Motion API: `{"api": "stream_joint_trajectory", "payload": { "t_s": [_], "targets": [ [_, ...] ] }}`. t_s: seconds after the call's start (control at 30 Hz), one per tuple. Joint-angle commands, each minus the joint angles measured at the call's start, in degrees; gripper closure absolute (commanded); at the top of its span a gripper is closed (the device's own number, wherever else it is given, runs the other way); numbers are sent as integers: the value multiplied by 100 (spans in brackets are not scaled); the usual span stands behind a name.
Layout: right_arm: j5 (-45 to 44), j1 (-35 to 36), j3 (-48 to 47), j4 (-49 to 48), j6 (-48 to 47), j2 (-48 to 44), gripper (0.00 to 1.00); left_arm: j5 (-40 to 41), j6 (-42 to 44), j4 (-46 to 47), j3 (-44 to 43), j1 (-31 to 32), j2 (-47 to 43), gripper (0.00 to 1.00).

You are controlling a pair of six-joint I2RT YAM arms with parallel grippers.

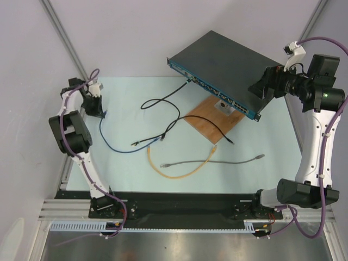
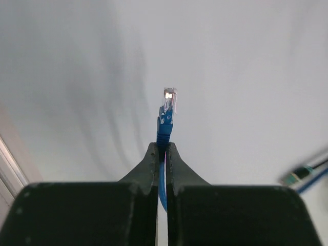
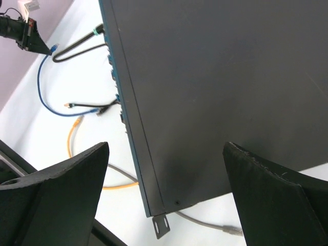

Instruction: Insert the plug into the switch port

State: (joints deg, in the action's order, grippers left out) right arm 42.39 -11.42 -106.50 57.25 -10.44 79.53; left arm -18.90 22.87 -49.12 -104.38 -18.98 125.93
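The switch is a flat dark grey box at the back right, its teal front face angled toward the mat. My left gripper is far left, shut on the blue cable just behind its clear plug. The plug sticks out past the fingertips, well away from the switch. My right gripper hovers open above the switch's right end. In the right wrist view the switch top lies between its spread fingers, with nothing held.
A brown wooden board lies under the switch's front right corner. A black cable runs from the switch face. An orange cable, a grey cable and another black cable lie loose on the mat.
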Motion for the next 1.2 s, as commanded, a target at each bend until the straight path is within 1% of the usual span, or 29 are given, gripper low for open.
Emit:
{"api": "stream_joint_trajectory", "payload": {
  "t_s": [0.0,0.07,0.17,0.2,0.27,0.3,0.33,0.37,0.4,0.43,0.47,0.5,0.53,0.57,0.6,0.63,0.67,0.7,0.73,0.83,0.87,0.9,0.97,1.0,1.03,1.07,1.1,1.13,1.17],
  "targets": [
    [331,35,-108,-399,279,-253,0,-1334,-134,-597,-399,35,-1411,100],
    [436,35,-161,-460,358,-350,0,-1790,-213,-879,-478,70,-1911,100],
    [524,26,-196,-671,524,-525,0,-2143,-318,-1143,-618,158,-2378,100],
    [568,35,-196,-794,586,-552,0,-2380,-327,-1204,-662,184,-2676,100],
    [779,35,-213,-943,866,-648,0,-2618,-389,-1284,-759,316,-2994,100],
    [927,35,-213,-1118,998,-675,0,-2689,-432,-1275,-777,473,-3308,100],
    [1007,35,-196,-1329,1269,-728,0,-2663,-459,-1214,-768,570,-3494,100],
    [1069,35,-179,-1331,1272,-754,0,-2611,-477,-1170,-768,702,-3661,100],
    [1139,35,-152,-1583,1620,-781,0,-2532,-468,-1126,-760,842,-3828,100],
    [1305,35,-126,-1708,1789,-807,0,-2314,-442,-978,-742,1157,-4187,100],
    [1394,35,-91,-1857,2026,-833,0,-2155,-433,-889,-672,1325,-4365,100],
    [1577,35,49,-2206,2463,-886,0,-2032,-433,-697,-628,1649,-4558,100],
    [1675,35,120,-2384,2755,-912,0,-1700,-415,-608,-584,1844,-4882,99],
    [1754,43,295,-2786,2984,-956,0,-1488,-398,-511,-514,2080,-5050,100],
    [1885,52,366,-2955,3456,-965,0,-1277,-328,-380,-479,2509,-5182,100],
    [1939,61,436,-3113,3661,-974,0,-674,-275,-335,-452,2740,-5419,100],
    [1983,70,498,-3367,3846,-965,0,-425,-196,-291,-426,2977,-5525,100],
    [2044,87,620,-3492,4065,-948,0,-117,-82,-169,-391,3388,-5622,100],
    [2062,131,665,-3684,4372,-939,0,390,-3,-107,-329,3584,-5788,100],
    [2036,385,806,-3827,4716,-878,0,1306,296,165,-198,4401,-5957,100],
    [2001,473,806,-3836,4761,-851,0,1866,505,279,-119,4595,-6096,100],
    [1940,561,841,-3862,4788,-851,1,2203,638,568,-13,4988,-6176,100],
    [1870,825,911,-4046,4954,-860,1,2826,954,842,224,5220,-6256,100],
    [1800,904,946,-4125,5042,-860,2,3126,1060,1156,294,5412,-6265,100],
    [1782,983,1034,-4265,5217,-834,2,3346,1209,1368,556,5518,-6300,100],
    [1755,1123,1052,-4327,5323,-825,3,3757,1654,1597,750,5641,-6343,100],
    [1746,1281,1087,-4380,5385,-799,5,3996,1946,2234,987,5990,-6509,100],
    [1729,1361,1113,-4415,5429,-764,5,4225,2280,2641,1259,6194,-6589,100],
    [1668,1571,1140,-4425,5447,-720,6,4680,2979,3045,1828,6588,-6660,100]
  ]
}}
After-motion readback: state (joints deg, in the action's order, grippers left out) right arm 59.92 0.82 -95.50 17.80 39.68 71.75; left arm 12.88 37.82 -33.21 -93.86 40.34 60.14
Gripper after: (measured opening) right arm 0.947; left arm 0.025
